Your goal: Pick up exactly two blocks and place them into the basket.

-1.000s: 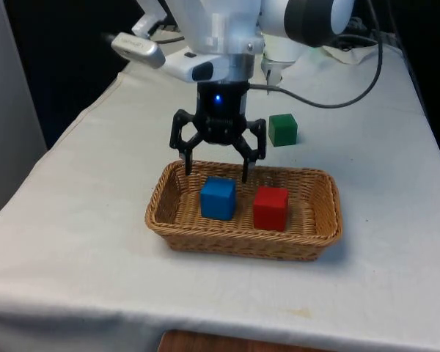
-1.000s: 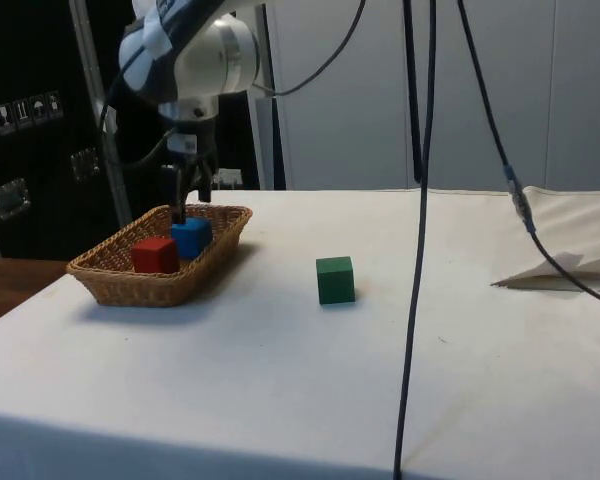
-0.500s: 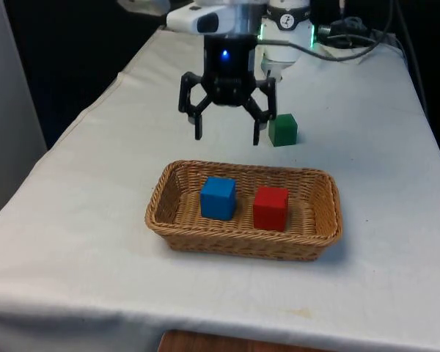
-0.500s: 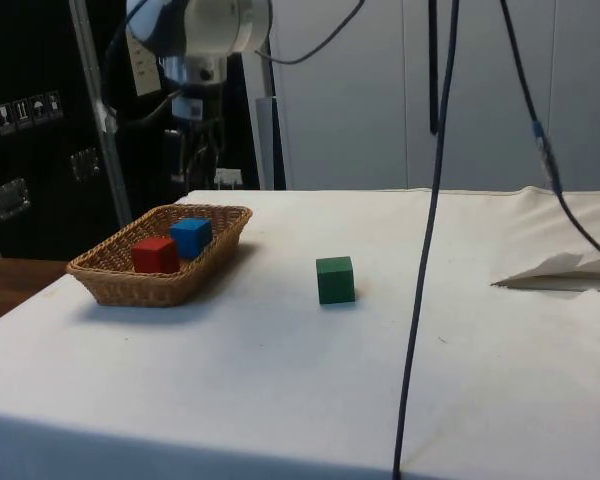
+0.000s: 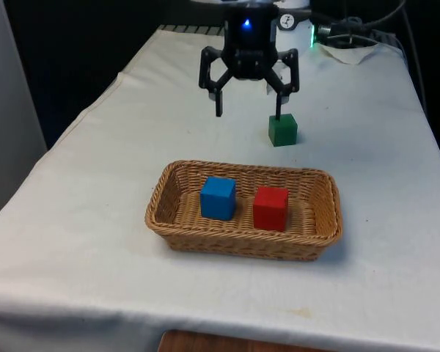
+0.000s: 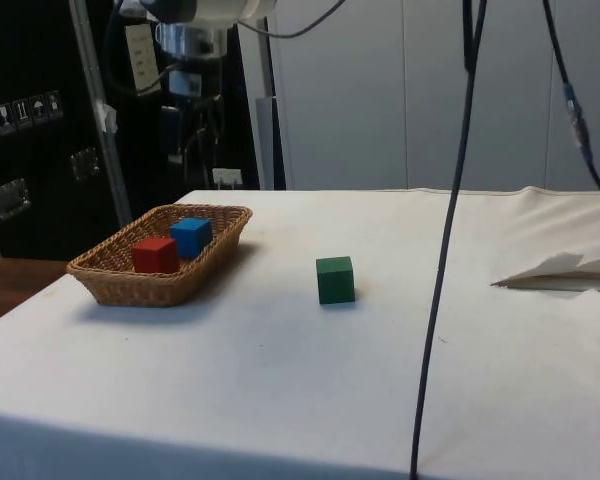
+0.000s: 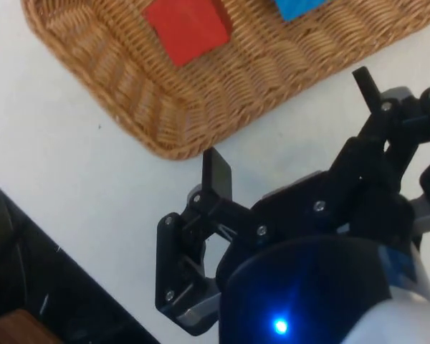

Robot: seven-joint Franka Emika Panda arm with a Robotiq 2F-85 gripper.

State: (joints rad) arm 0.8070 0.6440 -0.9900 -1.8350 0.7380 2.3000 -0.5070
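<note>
A wicker basket (image 5: 319,220) (image 6: 100,280) (image 7: 201,93) holds a blue block (image 5: 218,197) (image 6: 190,236) (image 7: 297,7) and a red block (image 5: 270,207) (image 6: 155,254) (image 7: 187,29) side by side. A green block (image 5: 282,130) (image 6: 335,279) stands on the cloth beyond the basket. My gripper (image 5: 248,114) (image 6: 188,160) (image 7: 294,122) hangs open and empty, high above the basket, just to the front view's left of the green block.
A rumpled fold of white cloth (image 6: 570,270) lies at the side view's right. Black cables (image 6: 450,200) hang down in front of the side camera. The table's edge (image 7: 64,236) runs close by the basket's short end.
My open gripper has risen out of the basket and drawn back towards the far end, ending high above the basket. Both blocks stay in the basket.
</note>
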